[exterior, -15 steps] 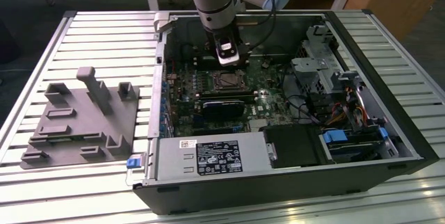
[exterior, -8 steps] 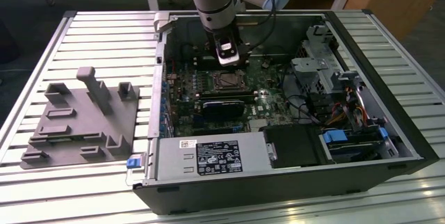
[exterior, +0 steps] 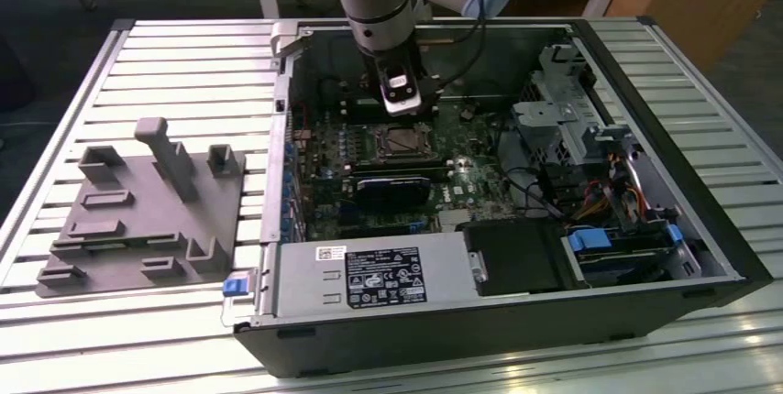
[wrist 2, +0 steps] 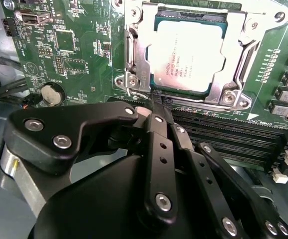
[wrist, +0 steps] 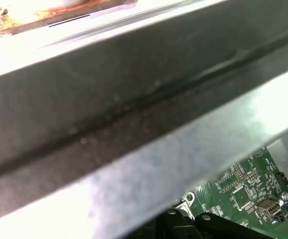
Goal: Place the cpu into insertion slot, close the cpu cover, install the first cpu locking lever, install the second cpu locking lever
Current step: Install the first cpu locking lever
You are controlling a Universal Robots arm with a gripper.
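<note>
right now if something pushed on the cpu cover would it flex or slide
The cpu cover is a thin metal frame, so probably stiff yet slightly springy. It lies flat around the cpu, so it likely won't slide. Its bare metal looks slippery.

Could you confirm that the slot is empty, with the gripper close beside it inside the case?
Not quite: the slot is not empty. In the second wrist view the cpu lies in it, framed by the cover. The gripper is indeed close beside it inside the case.
</note>
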